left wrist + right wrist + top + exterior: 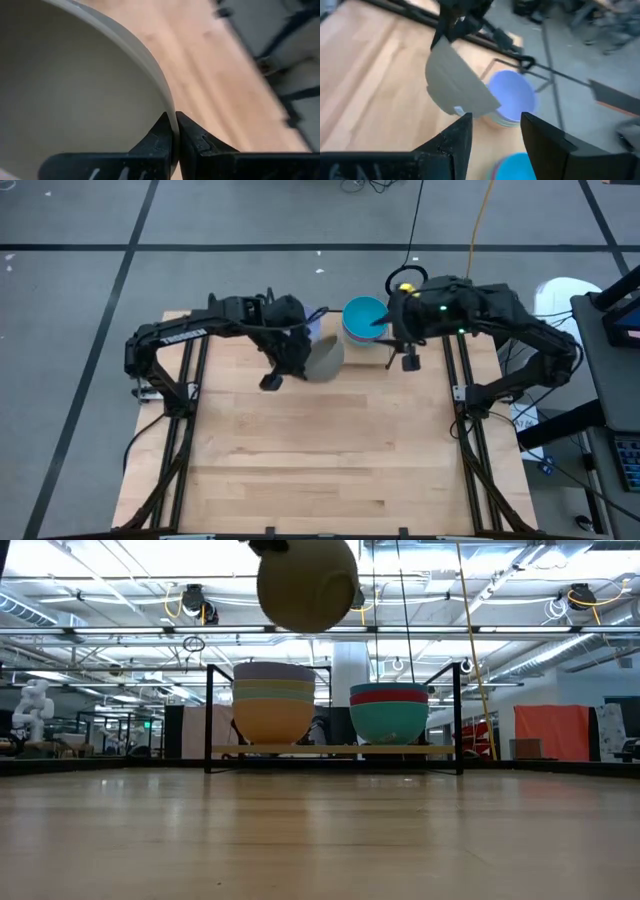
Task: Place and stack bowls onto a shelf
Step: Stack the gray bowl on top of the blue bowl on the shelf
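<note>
Two stacks are sitting on the shelf at the worktop's far edge: four bowls beside three. The left claw is gripping a plain grey-olive bowl by its rim, tilted, above the worktop; the right claw is hanging released near the teal-topped stack.

Robotics lab or industrial hall: exposed ceiling trusses with strip lights and hanging yellow cables well beyond the grippers, a white humanoid robot far off, grey taped floor around the wooden table.

You won't find much readable text here. The grey-olive bowl has a small white sticker on its underside, but it's too tiny to read.
</note>
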Robot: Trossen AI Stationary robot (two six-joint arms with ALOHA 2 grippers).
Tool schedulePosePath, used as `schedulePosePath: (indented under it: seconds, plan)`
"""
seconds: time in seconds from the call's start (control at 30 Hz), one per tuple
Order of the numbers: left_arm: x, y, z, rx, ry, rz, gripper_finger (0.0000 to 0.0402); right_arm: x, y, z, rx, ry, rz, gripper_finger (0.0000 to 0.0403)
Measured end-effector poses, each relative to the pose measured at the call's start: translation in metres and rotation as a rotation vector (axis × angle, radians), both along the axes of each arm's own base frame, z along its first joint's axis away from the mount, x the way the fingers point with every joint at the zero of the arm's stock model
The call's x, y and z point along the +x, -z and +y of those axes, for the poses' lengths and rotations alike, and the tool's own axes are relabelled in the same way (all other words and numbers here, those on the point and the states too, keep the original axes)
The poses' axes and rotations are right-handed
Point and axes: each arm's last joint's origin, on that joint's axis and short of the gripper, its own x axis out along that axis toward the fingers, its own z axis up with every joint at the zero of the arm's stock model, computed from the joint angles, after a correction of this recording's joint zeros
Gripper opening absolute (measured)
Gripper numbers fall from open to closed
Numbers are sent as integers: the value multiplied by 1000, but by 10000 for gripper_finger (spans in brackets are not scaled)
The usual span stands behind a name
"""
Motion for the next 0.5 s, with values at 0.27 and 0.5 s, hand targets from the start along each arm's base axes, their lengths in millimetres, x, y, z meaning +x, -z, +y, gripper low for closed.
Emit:
schedulePosePath:
  seconds: [0.27, 0.5]
  plan:
    - [5, 0, -29, -121, 141, -13, 9, 30, 20, 1, 115, -191, 81, 162]
    - [8, -2, -45, -129, 178, -22, 8, 48, 33, 1, 184, -289, 117, 162]
